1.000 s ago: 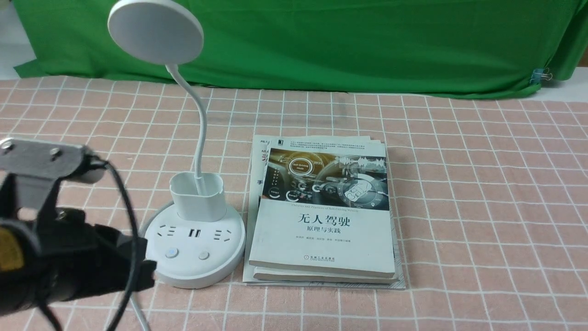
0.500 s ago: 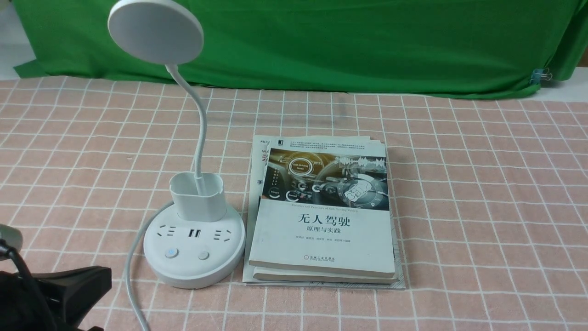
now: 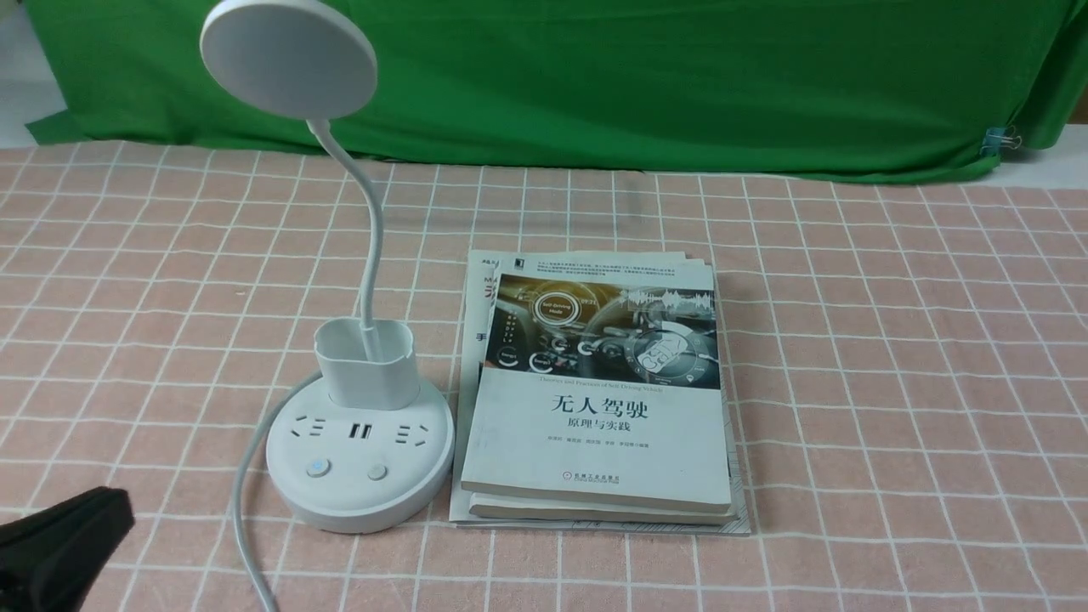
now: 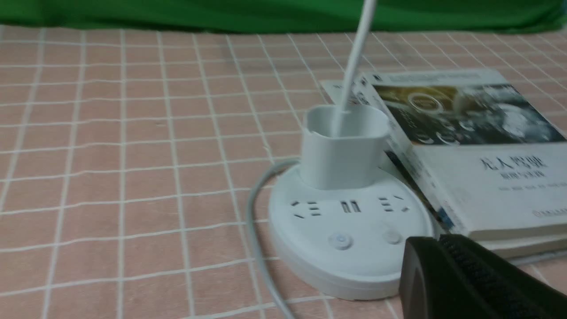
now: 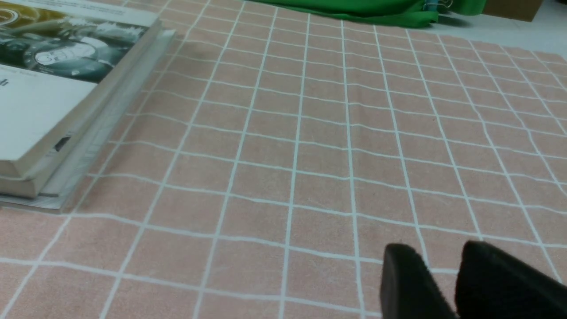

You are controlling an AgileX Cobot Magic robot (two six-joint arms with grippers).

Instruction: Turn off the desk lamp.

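The desk lamp is white, with a round disc head (image 3: 289, 58), a thin bent neck (image 3: 371, 221), a small cup (image 3: 367, 364) and a round base (image 3: 361, 497) with sockets. Two buttons sit on the base's front: the left button (image 3: 317, 467) has a bluish centre, the right button (image 3: 376, 472) is plain. My left gripper (image 3: 102, 510) is raised at the near left, apart from the base. In the left wrist view the left gripper (image 4: 436, 241) has its jaws together, just in front of the base (image 4: 310, 261). My right gripper (image 5: 443, 252) hangs over bare cloth, its jaws a narrow gap apart, holding nothing.
A stack of books (image 3: 599, 442) lies right beside the lamp base; it also shows in the right wrist view (image 5: 53, 88). The lamp's white cable (image 3: 242, 510) runs from the base toward the near edge. A green cloth (image 3: 595, 76) hangs along the back. The table has a pink checked cloth (image 3: 892, 382).
My left arm has pulled back and to the left, from beside the lamp base to the frame's near left corner. The lamp and books have not moved.
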